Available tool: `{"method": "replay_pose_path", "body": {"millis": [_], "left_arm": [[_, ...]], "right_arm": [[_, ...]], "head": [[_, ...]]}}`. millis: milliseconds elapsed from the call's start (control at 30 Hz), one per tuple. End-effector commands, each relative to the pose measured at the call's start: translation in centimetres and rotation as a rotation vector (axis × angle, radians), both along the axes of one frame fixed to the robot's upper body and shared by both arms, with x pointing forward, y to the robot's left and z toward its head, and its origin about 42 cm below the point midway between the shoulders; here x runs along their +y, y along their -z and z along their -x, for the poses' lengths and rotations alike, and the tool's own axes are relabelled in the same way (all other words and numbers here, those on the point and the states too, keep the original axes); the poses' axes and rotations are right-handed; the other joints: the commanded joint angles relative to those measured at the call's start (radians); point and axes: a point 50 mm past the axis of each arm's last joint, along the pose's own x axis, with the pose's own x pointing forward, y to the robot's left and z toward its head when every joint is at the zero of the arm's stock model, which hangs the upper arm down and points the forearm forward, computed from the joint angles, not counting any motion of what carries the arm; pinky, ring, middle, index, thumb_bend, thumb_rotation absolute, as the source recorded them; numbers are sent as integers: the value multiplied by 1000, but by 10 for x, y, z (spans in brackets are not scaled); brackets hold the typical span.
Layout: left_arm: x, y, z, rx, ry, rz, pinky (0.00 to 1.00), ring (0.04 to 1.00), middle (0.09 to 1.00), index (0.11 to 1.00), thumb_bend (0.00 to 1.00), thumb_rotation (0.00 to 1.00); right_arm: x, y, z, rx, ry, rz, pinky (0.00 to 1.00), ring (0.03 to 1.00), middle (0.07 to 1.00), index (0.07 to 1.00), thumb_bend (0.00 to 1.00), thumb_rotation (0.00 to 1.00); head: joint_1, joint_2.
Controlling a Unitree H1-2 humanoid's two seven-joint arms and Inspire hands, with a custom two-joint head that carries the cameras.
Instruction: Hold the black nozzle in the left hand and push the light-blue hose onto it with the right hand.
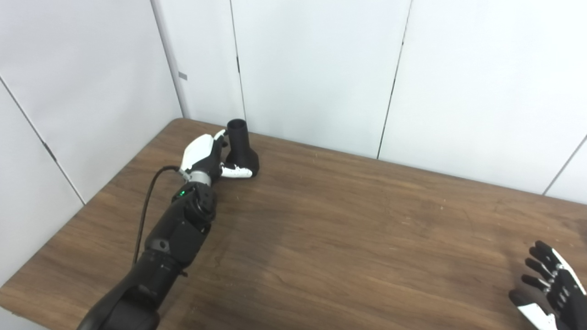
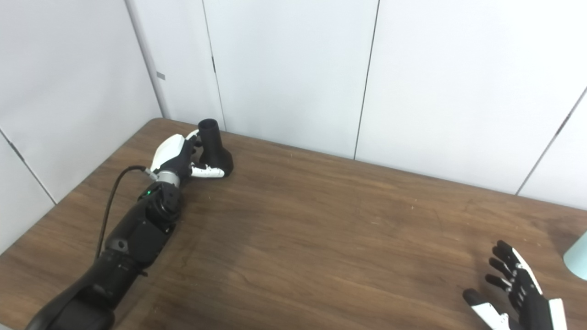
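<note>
Left hand (image 1: 204,153) at far-left table (image 1: 348,229) corner, fingers curled round black nozzle (image 1: 240,146), thumb across flared base; nozzle upright, mouth up; grasp tightness unclear; right hand (image 2: 516,286) near right, fingers spread, empty; light-blue hose (image 2: 578,261) just right of it, nearer right hand, cut off by frame edge, axis unreadable.

Left arm's stretched way out, left hand (image 1: 204,156) looks curled round something, hard to tell how tight. Right hand (image 2: 516,286) low, palm inward, fingers spread.
</note>
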Motion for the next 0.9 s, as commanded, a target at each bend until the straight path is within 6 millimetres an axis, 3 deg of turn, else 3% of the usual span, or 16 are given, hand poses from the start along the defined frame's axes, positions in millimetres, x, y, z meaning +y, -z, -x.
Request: {"method": "replay_pose_path", "body": {"millis": [0,300,433,667,867], "left_arm": [[5,-33,-10,-45,16,-50,783,847,832,843,848,313],[11,-32,-13,55,62,-66,793,852,832,824,846,323],[10,-30,-15,77,64,-91,734,810,808,801,836,309],[9,-31,-16,97,75,-126,889,859,816,787,829,300],[7,-32,-18,95,87,-156,918,890,848,774,816,261]], "right_arm": [[-4,8,4,1,13,0,751,854,868,867,862,620],[-4,5,3,-5,9,1,755,843,855,866,860,619],[-3,5,4,-4,11,1,763,843,855,865,857,617],[-4,4,3,-6,14,3,763,843,852,864,861,616],[-3,4,2,-9,16,7,764,844,852,861,864,618]], "head": [[0,1],[-5,2],[-6,2],[-9,4],[-14,3]]}}
